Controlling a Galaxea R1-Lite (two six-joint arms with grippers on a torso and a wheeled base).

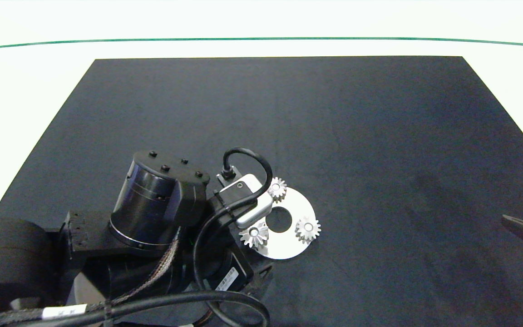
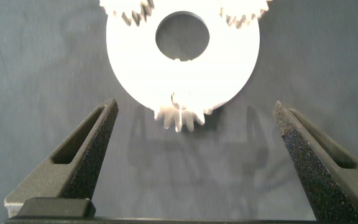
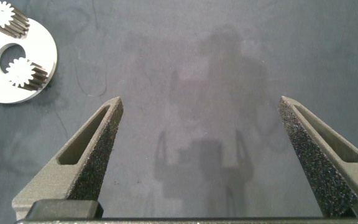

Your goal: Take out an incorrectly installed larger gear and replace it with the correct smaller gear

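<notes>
A white round plate [image 1: 288,247] with a centre hole lies on the black mat and carries three gears. The larger gear [image 1: 253,235], with long pointed teeth, sits at the plate's edge closest to my left arm. In the left wrist view that larger gear [image 2: 179,115] lies just beyond the open left gripper [image 2: 194,104], about midway between its fingers and untouched. Two smaller gears [image 1: 277,188] [image 1: 308,229] occupy the plate's other positions. In the head view the left arm hides most of its own fingers. My right gripper [image 3: 201,99] is open and holds nothing, far right of the plate [image 3: 39,46].
The black mat [image 1: 357,136] covers most of the white table. The left arm's wrist and cable [image 1: 243,159] overhang the plate's left side. One finger of the right gripper [image 1: 522,229] enters at the right edge.
</notes>
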